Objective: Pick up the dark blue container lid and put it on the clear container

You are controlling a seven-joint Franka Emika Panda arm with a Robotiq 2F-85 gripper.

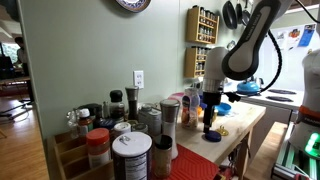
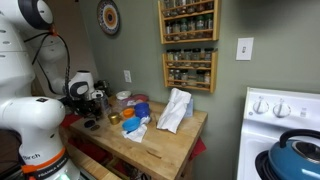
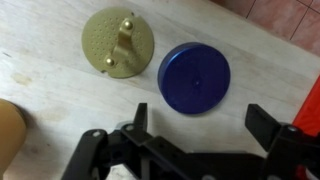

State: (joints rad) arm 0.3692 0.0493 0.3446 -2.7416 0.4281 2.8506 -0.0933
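In the wrist view the dark blue container lid (image 3: 194, 79) lies flat on the pale wooden table (image 3: 60, 80), just ahead of my gripper (image 3: 200, 118). The gripper is open and empty, with its two black fingers spread wider than the lid and hovering above the wood. In both exterior views the gripper (image 1: 210, 122) (image 2: 94, 108) points straight down over the table's end. A tall pale container (image 1: 187, 102), which seems to be the clear container, stands behind the gripper; its details are too small to tell.
A small yellow round piece (image 3: 118, 42) lies left of the lid. A light blue bowl (image 2: 131, 124) and a white bag (image 2: 175, 110) sit mid-table. Black-lidded spice jars (image 1: 130, 150) crowd one end. There are spice racks (image 2: 188, 45) on the wall and a stove (image 2: 285, 130) beside the table.
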